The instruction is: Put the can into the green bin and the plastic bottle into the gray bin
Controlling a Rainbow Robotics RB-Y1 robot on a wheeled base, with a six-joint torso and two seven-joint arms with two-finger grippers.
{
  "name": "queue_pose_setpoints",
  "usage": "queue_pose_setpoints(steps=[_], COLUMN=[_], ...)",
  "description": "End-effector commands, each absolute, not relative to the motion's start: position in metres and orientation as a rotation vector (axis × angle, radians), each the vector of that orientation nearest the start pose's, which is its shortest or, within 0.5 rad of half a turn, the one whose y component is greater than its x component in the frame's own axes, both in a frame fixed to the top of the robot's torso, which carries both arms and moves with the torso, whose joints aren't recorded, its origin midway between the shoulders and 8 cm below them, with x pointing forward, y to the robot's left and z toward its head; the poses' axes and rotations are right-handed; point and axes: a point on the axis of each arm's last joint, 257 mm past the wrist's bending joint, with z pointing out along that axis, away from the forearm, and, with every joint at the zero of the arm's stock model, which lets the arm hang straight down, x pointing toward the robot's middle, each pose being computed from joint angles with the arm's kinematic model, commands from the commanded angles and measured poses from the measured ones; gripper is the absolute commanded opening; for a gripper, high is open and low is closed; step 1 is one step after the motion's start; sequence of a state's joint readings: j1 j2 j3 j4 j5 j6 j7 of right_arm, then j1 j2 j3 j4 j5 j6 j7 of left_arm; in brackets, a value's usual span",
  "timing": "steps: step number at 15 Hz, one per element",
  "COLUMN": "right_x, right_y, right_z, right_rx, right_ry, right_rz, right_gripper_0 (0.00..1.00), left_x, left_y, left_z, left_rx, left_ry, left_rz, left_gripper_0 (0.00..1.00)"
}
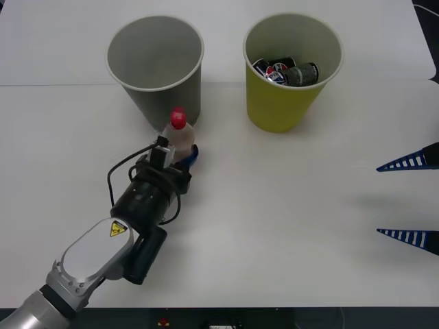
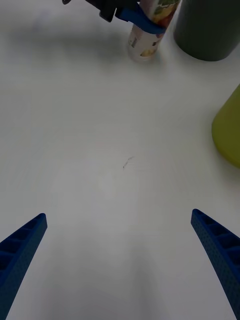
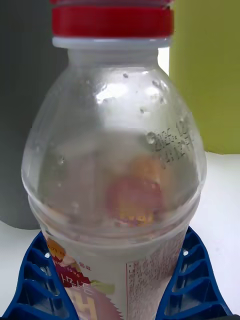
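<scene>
The left arm reaches forward over the table, its left gripper (image 1: 180,156) closed with blue fingers (image 3: 40,280) pressed on either side of what it holds. The right gripper (image 1: 408,199) hangs at the right edge, fingers spread wide apart.

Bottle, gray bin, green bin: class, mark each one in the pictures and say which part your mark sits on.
Bottle (image 1: 178,118), front view, on its red cap.
Gray bin (image 1: 193,90), front view, on its outer wall under the rim.
Green bin (image 1: 278,103), front view, on its outer wall.
</scene>
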State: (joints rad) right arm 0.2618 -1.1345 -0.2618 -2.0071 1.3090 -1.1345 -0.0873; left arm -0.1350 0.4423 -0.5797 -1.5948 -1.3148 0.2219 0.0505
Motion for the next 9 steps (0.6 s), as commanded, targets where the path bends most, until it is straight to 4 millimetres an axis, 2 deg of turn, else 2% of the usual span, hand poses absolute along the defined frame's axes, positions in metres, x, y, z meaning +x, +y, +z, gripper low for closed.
queue_pose_setpoints(steps=[1, 4, 9], right_x=[0.341, 0.341, 0.341], right_y=[-0.286, -0.286, -0.286], right_z=[-0.167, -0.167, -0.167], right_rx=[-1.634, -1.634, -1.634], right_ry=[1.596, 1.596, 1.596], right_rz=[0.209, 0.209, 0.209], right_gripper_0=[1.00, 1.00, 1.00], left_x=[0.496, 0.467, 0.444], left_y=[0.110, 0.122, 0.142], left_z=[-0.241, -0.240, -0.221], left_rx=[0.470, 0.570, 0.679], left_ry=[1.584, 1.591, 1.618], left_rz=[-0.207, -0.276, -0.429], left_gripper_0=[0.00, 0.00, 0.00])
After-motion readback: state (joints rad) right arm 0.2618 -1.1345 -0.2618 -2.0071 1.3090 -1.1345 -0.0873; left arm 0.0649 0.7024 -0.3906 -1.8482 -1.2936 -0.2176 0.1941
